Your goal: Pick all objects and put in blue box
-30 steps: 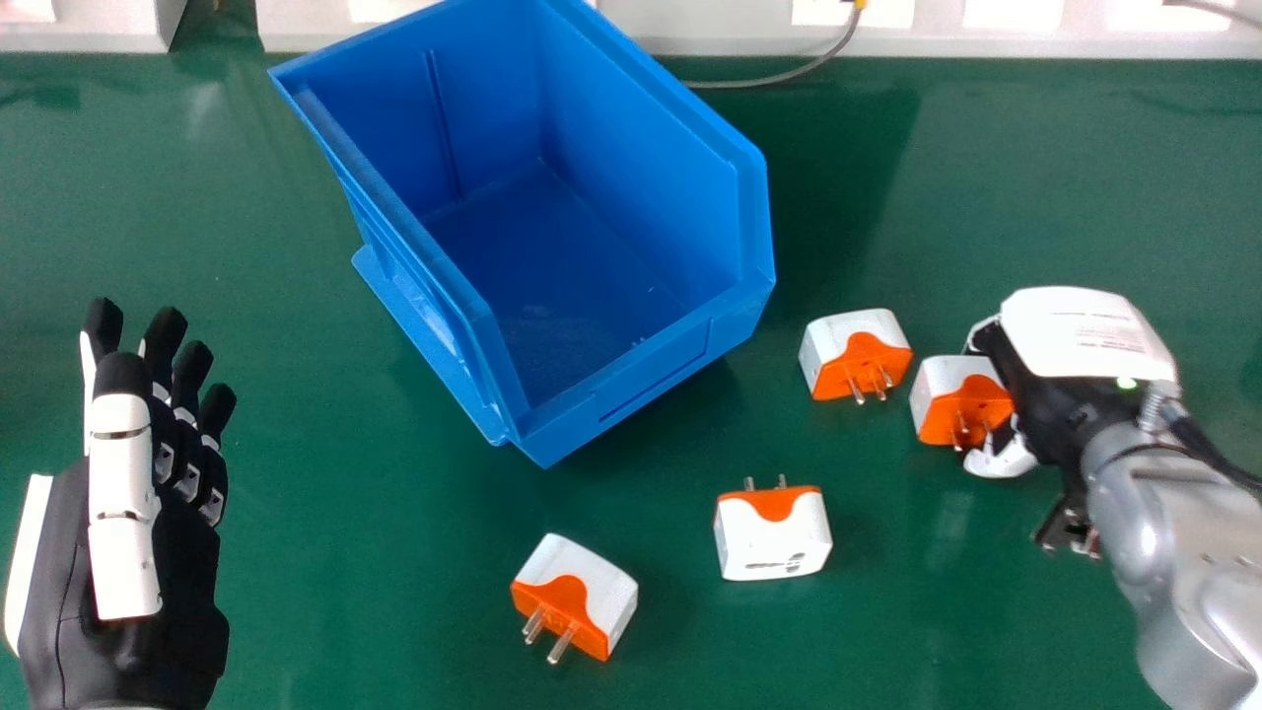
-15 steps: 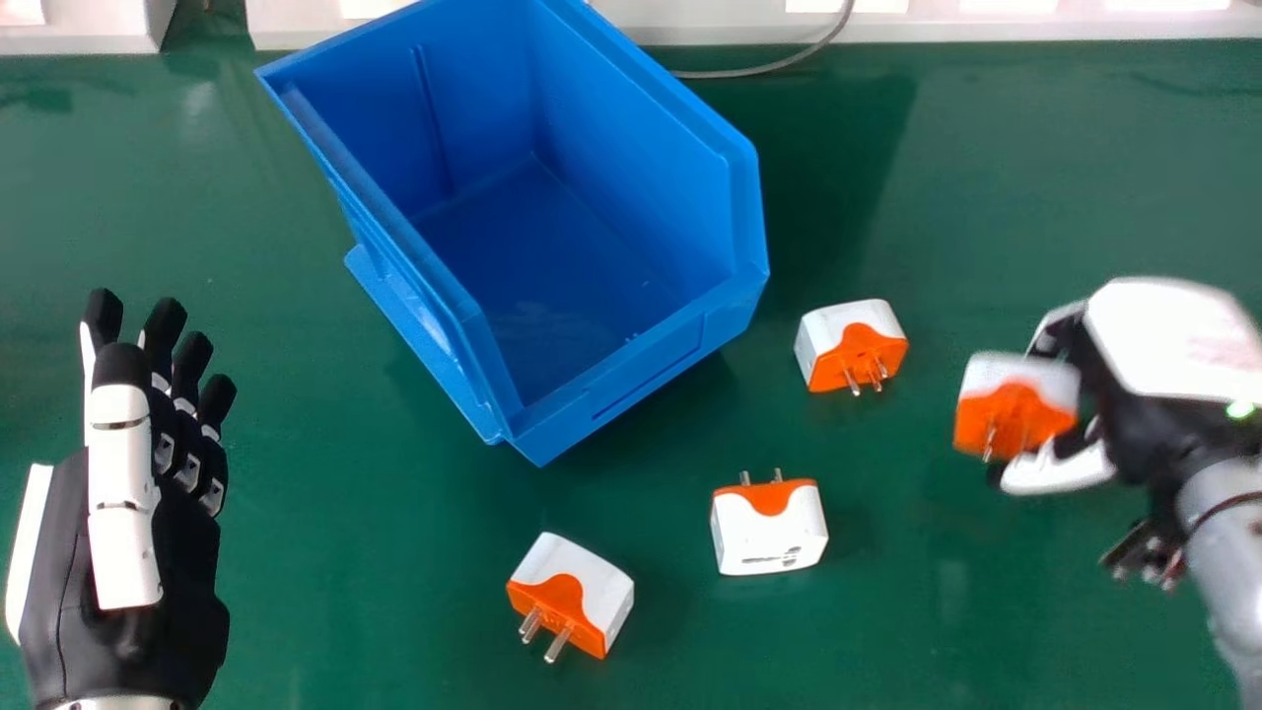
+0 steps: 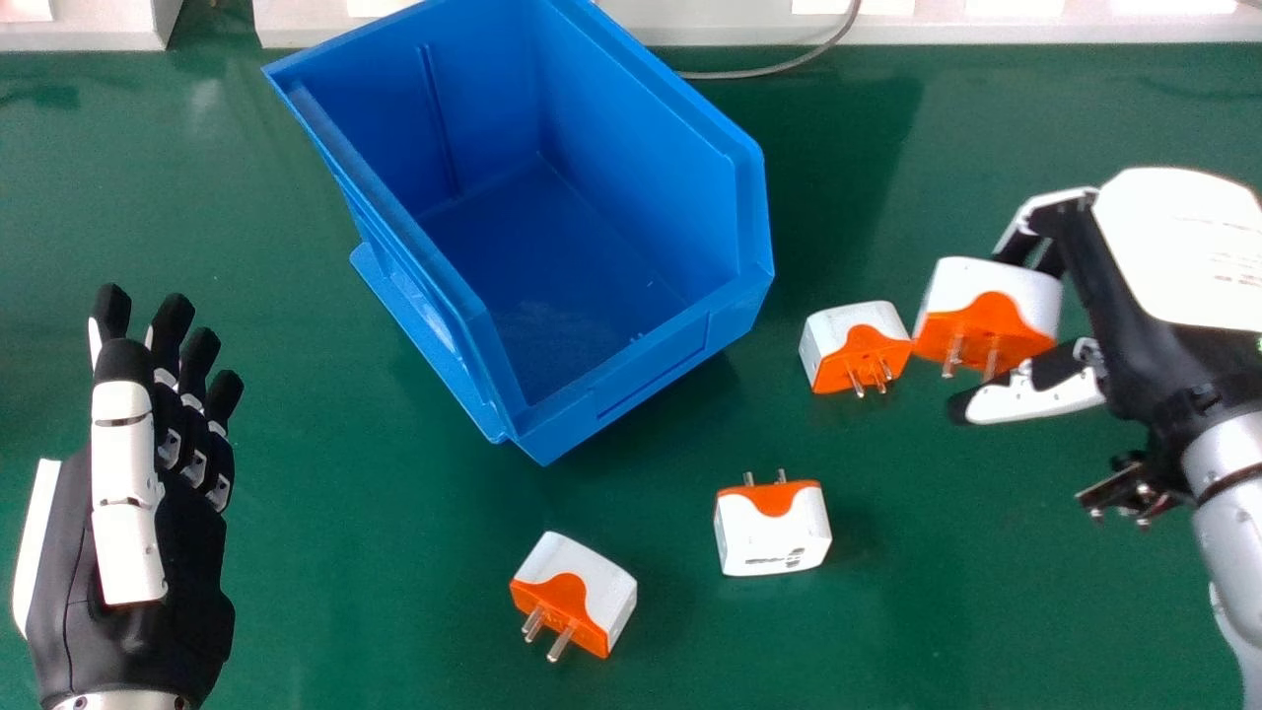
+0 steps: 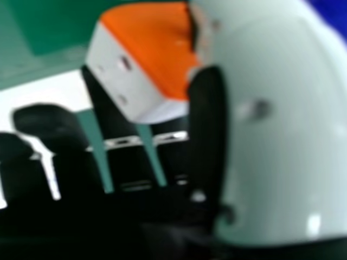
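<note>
Held plug (image 3: pixel 991 311): at 3 o'clock in the head view, between the right hand's fingers and thumb, prongs towards 6 o'clock; how far it is off the mat (image 3: pixel 345 592) I cannot tell.
Right hand (image 3: pixel 1183 247): at 3 o'clock, pinching that plug out near the fingertips.
Left hand (image 3: pixel 128 493): idle between 8 and 9 o'clock, fingers straight and slightly spread.
Next plug (image 3: pixel 856 347): also towards 3 o'clock, between the box (image 3: pixel 646 370) and the pinched one; whether the two touch, I cannot tell.
Other plugs: one at 5 o'clock (image 3: pixel 774 542), one at 6 o'clock (image 3: pixel 575 595), both on the mat.
Box: at 11 o'clock, no plug in it.
Slip risk: the pinch takes in little of the block, so a jolt or an uneven squeeze could twist it loose short of the rim.
Knock risk: a low path towards 9 o'clock would probably push the next plug into the box wall; lifting first should avoid that.
Rim risk: hanging prongs or the low thumb could catch the box's edge and turn the box or pull the plug free.
Release risk: opening too soon would likely drop it outside, at the box's 4 o'clock corner.
</note>
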Robot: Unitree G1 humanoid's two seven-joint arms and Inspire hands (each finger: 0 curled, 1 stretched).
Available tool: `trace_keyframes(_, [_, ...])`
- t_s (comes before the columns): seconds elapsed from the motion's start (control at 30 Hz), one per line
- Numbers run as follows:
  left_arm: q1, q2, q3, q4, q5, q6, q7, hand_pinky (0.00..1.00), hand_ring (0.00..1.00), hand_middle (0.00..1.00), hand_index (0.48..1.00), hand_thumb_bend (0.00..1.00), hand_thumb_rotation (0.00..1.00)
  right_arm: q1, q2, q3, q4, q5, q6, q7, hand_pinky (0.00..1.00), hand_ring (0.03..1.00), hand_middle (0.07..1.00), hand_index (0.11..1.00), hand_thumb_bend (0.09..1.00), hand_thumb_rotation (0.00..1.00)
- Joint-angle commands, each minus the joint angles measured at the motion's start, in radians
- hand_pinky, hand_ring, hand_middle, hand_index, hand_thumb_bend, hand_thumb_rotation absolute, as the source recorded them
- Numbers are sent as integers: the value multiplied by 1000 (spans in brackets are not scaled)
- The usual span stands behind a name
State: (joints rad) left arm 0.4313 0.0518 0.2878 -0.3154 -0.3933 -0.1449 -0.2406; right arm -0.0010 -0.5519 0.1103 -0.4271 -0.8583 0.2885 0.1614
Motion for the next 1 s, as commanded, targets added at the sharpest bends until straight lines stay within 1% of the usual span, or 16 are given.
trace_keyframes(0.0, [2,-2,2,-4,5,-28,-2,1000,1000,1000,1000,441,973,-11,10,-13,-61,-3,-29,-8,50,91,146,469,489,139])
trace_keyframes(0.03, [1,-3,1,-3,5,-29,-2,1000,1000,998,1000,437,971,-14,19,-6,-68,-2,-40,-11,53,93,148,469,488,140])
trace_keyframes(0.1, [1,-4,0,-2,10,-33,-1,1000,1000,997,1000,427,984,-24,38,8,-74,3,-66,-18,50,91,147,469,488,139])
trace_keyframes(0.17, [2,-5,-1,-1,12,-34,0,1000,1000,996,1000,421,989,-41,60,28,-70,-13,-85,-24,53,92,148,469,489,138])
trace_keyframes(0.2, [2,-6,-2,-1,10,-34,0,1000,1000,997,1000,424,988,-51,74,37,-66,-12,-96,-29,54,92,147,469,488,139])
trace_keyframes(0.3, [5,-8,-4,-3,11,-35,1,1000,1000,998,1000,420,988,-95,124,81,-46,-28,-102,-22,54,92,147,469,489,139])
trace_keyframes(0.4, [8,-10,-9,-5,11,-39,1,1000,1000,1000,1000,407,999,-144,174,123,-12,-43,-92,-12,75,116,175,469,488,141])
trace_keyframes(0.47, [11,-13,-13,-8,16,-38,6,1000,1000,1000,1000,398,1000,-185,209,157,28,-59,-95,-26,93,131,193,469,488,140])
trace_keyframes(0.53, [14,-14,-17,-10,19,-39,8,1000,1000,1000,1000,396,1000,-224,243,185,69,-60,-100,-37,102,141,208,469,488,140])
trace_keyframes(0.63, [14,-15,-21,-5,27,-43,8,1000,1000,1000,1000,406,1000,-276,288,215,135,-56,-109,-60,99,140,206,469,487,139])
trace_keyframes(0.67, [14,-16,-22,-6,32,-44,10,1000,1000,1000,1000,410,1000,-293,302,224,154,-62,-103,-62,97,139,206,469,487,139])
trace_keyframes(0.7, [15,-18,-24,-6,31,-46,8,1000,1000,1000,1000,412,1000,-322,320,239,184,-70,-95,-59,98,142,210,469,486,140])
trace_keyframes(0.77, [17,-21,-26,-6,28,-48,7,1000,1000,1000,1000,401,1000,-362,344,254,230,-69,-96,-60,188,266,352,478,484,145])
trace_keyframes(0.83, [22,-22,-27,-10,32,-48,10,1000,1000,1000,1000,399,1000,-418,371,270,305,-61,-97,-63,266,356,439,484,484,144])
trace_keyframes(0.9, [26,-27,-27,-16,32,-43,15,1000,1000,1000,1000,402,1000,-471,397,288,382,-72,-92,-85,293,384,461,485,483,145])
trace_keyframes(0.97, [27,-27,-26,-14,33,-46,17,1000,1000,1000,1000,403,1000,-523,417,308,453,-90,-74,-100,230,307,393,479,482,147])
